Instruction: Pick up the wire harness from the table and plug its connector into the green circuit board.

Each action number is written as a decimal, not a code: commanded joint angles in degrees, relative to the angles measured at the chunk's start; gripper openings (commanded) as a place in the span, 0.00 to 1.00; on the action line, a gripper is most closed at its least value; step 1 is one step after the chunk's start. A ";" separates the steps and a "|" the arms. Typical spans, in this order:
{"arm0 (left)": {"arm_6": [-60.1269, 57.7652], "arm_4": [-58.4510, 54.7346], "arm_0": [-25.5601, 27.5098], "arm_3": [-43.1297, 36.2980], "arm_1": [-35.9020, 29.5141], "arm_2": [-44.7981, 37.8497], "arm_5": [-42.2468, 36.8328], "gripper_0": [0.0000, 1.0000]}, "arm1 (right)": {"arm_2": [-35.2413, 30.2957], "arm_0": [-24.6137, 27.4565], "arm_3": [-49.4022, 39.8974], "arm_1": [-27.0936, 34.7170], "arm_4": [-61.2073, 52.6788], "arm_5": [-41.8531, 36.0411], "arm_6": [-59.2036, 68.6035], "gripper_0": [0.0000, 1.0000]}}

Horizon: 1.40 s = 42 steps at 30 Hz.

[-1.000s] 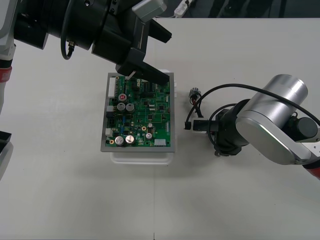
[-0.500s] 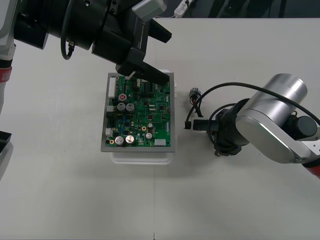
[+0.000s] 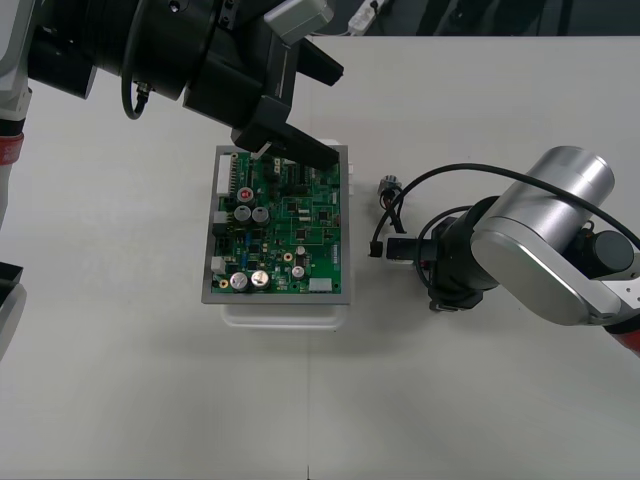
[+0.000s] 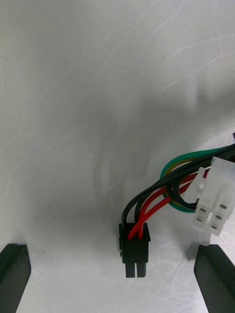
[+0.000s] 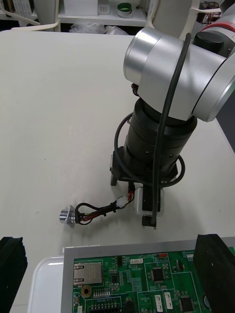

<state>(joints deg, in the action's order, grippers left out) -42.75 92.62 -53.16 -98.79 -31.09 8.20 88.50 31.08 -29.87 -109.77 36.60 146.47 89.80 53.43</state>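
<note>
Harness [image 3: 385, 215] lies on worktop [image 3: 480, 400] just R of green board [image 3: 280, 225], btwn board and R arm, not plugged in. Round metal socket [image 3: 388, 188] is at the end nearer worktop's far edge; small black plug [image 4: 133, 249] is at the other end, near board's R edge but apart from it. Red, black and green wires [image 4: 161, 195] loop from plug back past a white connector block [image 4: 214, 200]. R pincer [image 4: 115, 266] is low over worktop right at the plug end, spread wide: its two black fingers [image 4: 12, 274] stand far apart w/ plug in the gap btwn them, roughly centred, touching neither. Nothing gripped; plug rests on worktop. White block sits just beside the other finger, apart from it. L pincer [image 3: 292, 150] hangs over board's far edge, fingers also wide apart and holding nothing; from its wrist cam, board's far edge and corner of white base [image 5: 46, 274] lie btwn its fingers [image 5: 215, 264], w/ socket and R pincer on worktop beyond.
</note>
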 commanded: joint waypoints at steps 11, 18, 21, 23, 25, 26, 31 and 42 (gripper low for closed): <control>-2.16 -0.07 -3.18 -1.58 -1.34 0.68 1.50 1.00 | 1.09 -1.07 3.68 1.02 -2.60 0.20 2.64 0.98; -2.16 -0.07 -3.18 -1.58 -1.34 0.68 1.50 1.00 | 1.00 -1.51 3.77 1.37 -2.68 0.20 2.64 0.98; -2.16 -0.07 -3.18 -1.58 -1.34 0.68 1.50 1.00 | 1.00 -1.51 3.86 1.46 -2.77 0.20 2.64 0.98; -2.16 -0.07 -3.18 -1.58 -1.34 0.68 1.50 1.00 | 1.00 -1.51 3.86 1.46 -2.77 0.20 2.64 0.98; -2.16 -0.07 -3.18 -1.58 -1.34 0.68 1.50 1.00 | 1.00 -1.51 3.86 1.46 -2.68 0.20 2.64 0.98; -2.16 -0.07 -3.18 -1.58 -1.34 0.68 1.50 1.00 | 1.00 -1.51 3.77 1.46 -2.77 0.20 2.64 0.90; -2.16 -0.07 -3.18 -1.58 -1.34 0.68 1.50 1.00 | 1.00 -1.51 3.77 1.46 -2.68 0.20 2.64 0.00; -2.16 -0.07 -3.18 -1.58 -1.34 0.68 1.50 1.00 | 1.00 -1.51 3.77 1.46 -2.68 0.20 2.99 0.00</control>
<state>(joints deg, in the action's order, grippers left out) -42.75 92.63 -53.16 -98.79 -31.09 8.20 88.50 31.08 -31.38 -107.30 36.66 143.83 89.98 53.53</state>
